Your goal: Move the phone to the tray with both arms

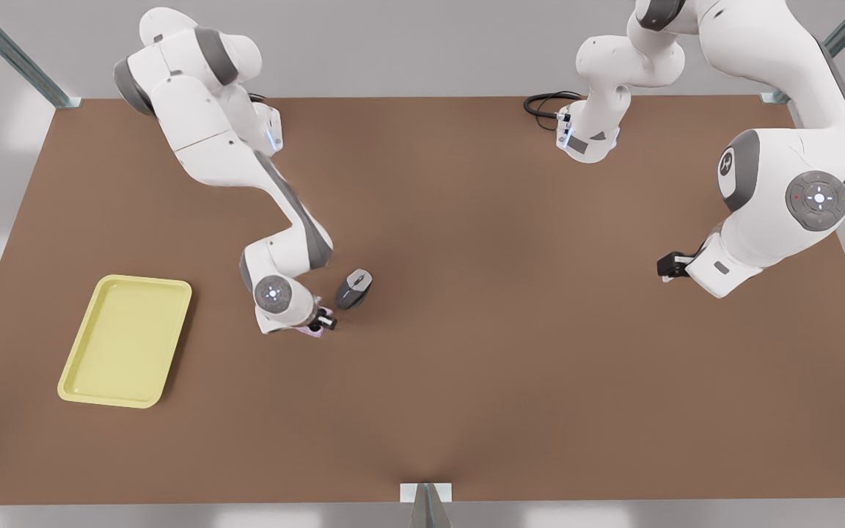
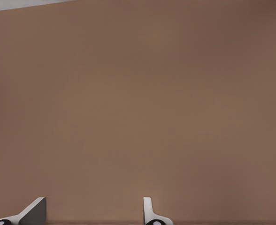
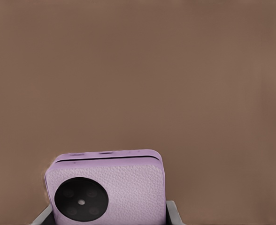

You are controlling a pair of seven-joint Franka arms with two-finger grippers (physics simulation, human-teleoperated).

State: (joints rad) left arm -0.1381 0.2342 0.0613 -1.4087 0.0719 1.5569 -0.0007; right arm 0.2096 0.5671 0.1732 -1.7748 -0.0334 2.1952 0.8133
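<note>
I have the right end effector (image 1: 322, 323) down at the phone (image 3: 105, 187), its fingers (image 3: 173, 213) flanking the pink case on both sides; whether they are already pressing it I cannot tell. In the front view the phone (image 1: 312, 331) lies on the worktop (image 1: 466, 367) under that wrist, with the grey mouse (image 1: 353, 288) just beside it at one o'clock. The tray (image 1: 126, 339) waits well apart at nine o'clock. I judge the grasp is the step in hand: close squarely on the edges, lift straight, keep clear of the mouse. The left end effector (image 2: 93, 211) waits open and empty over bare worktop at the front view's right.
</note>
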